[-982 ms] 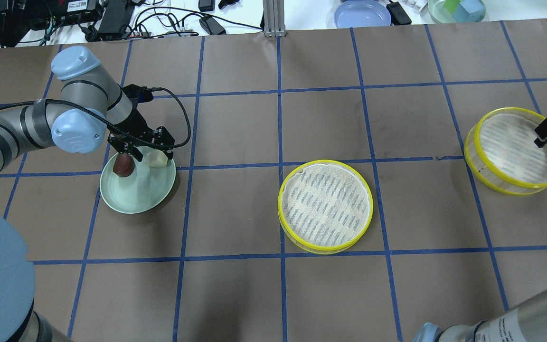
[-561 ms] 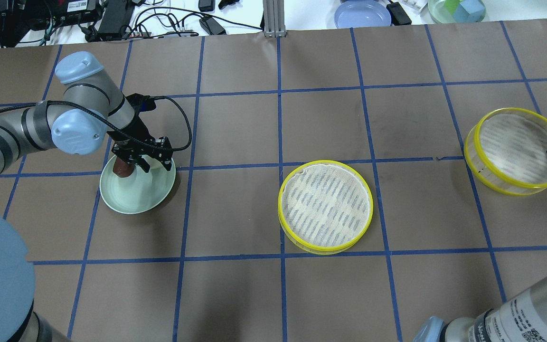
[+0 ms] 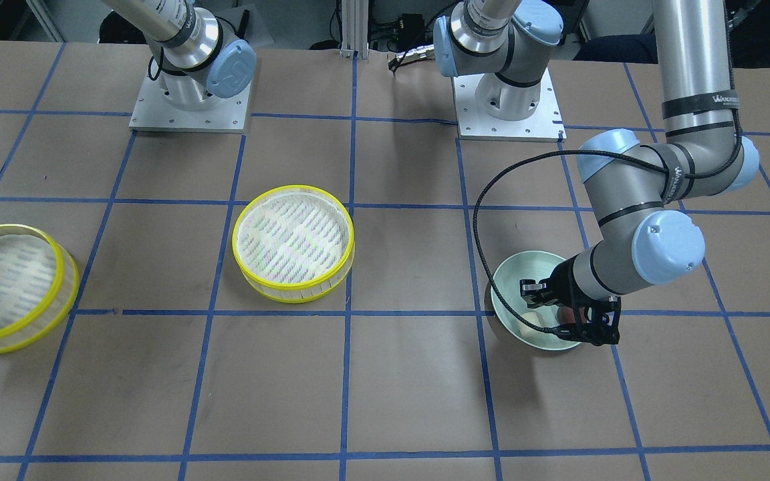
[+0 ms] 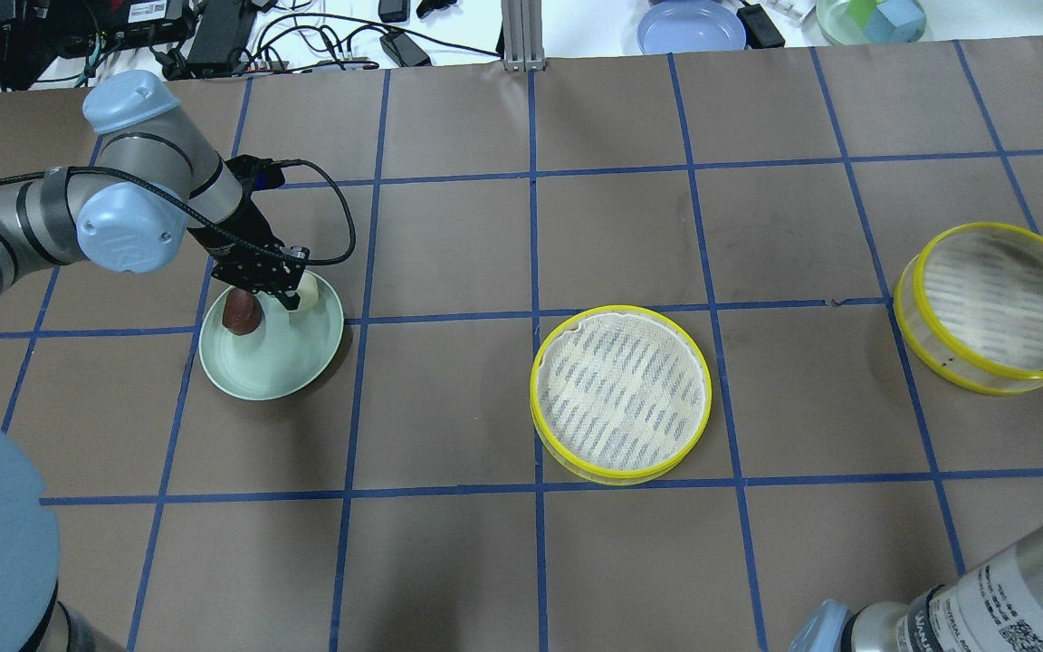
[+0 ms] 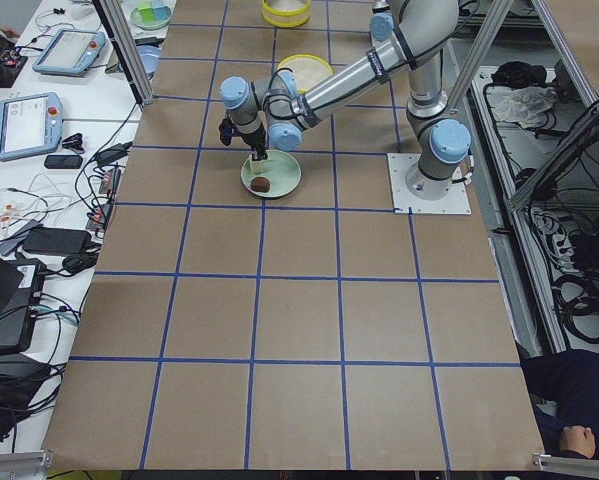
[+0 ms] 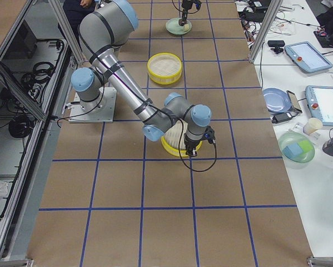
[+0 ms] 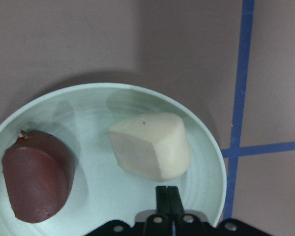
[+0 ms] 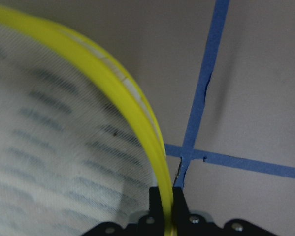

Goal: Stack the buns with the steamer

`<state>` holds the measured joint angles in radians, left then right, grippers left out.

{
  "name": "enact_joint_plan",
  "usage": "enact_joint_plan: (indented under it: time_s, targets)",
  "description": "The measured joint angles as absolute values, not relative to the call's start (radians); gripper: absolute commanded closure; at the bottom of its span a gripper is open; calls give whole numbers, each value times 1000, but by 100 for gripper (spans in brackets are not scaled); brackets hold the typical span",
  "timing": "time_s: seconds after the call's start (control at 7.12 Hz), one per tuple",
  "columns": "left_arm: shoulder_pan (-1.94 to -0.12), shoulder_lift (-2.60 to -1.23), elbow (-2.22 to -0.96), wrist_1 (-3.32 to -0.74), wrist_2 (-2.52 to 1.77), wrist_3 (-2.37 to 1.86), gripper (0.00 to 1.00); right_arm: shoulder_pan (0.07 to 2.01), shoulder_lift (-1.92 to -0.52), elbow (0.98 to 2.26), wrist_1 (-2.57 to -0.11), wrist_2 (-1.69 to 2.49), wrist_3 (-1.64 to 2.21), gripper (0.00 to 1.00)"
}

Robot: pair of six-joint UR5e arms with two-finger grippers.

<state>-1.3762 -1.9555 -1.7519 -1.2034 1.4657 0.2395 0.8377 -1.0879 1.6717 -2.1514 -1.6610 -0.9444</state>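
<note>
The cream-white bun (image 7: 149, 147) and the reddish-brown bun (image 7: 36, 182) lie side by side, slightly apart, on the pale green plate (image 4: 272, 362). In the overhead view both sit toward the plate's far edge, the brown one to the robot's left of the white one. The left claw (image 7: 167, 189) hangs low over that edge with its fingers pressed together and nothing between them, its tips just short of the cream-white bun. The plate stands on the left part of the counter (image 4: 449, 272), which is covered in brown paper crossed by a grid of blue tape (image 4: 532, 235). Near the counter's middle, well apart from the plate, an empty yellow-rimmed steamer tray (image 4: 620, 389) with a woven floor rests flat. A second steamer tray (image 4: 992, 308) of the same kind, also empty, is far out on the robot's right. The right claw (image 8: 167, 196) is clamped on its yellow rim, one finger inside the wall and one outside. Whether this tray is off the counter cannot be told.
</note>
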Motion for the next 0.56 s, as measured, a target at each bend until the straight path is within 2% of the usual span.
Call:
enact_joint_plan:
  time_s: [0.14,0.28,0.56]
  targets:
    - [-1376,-1948,-1747,-1215,1466,237,13,839,-1105,1672,-2129,-1661,-940,100]
    - [-1376,-1948,-1745,-1217,1465,239,0,847,-1139,1673,-2080,-1658,-935,100]
    - [-1376,-1959,-1727,-1211,1457,233,0,886,-1200,1675,-1981,-1659,-914,100]
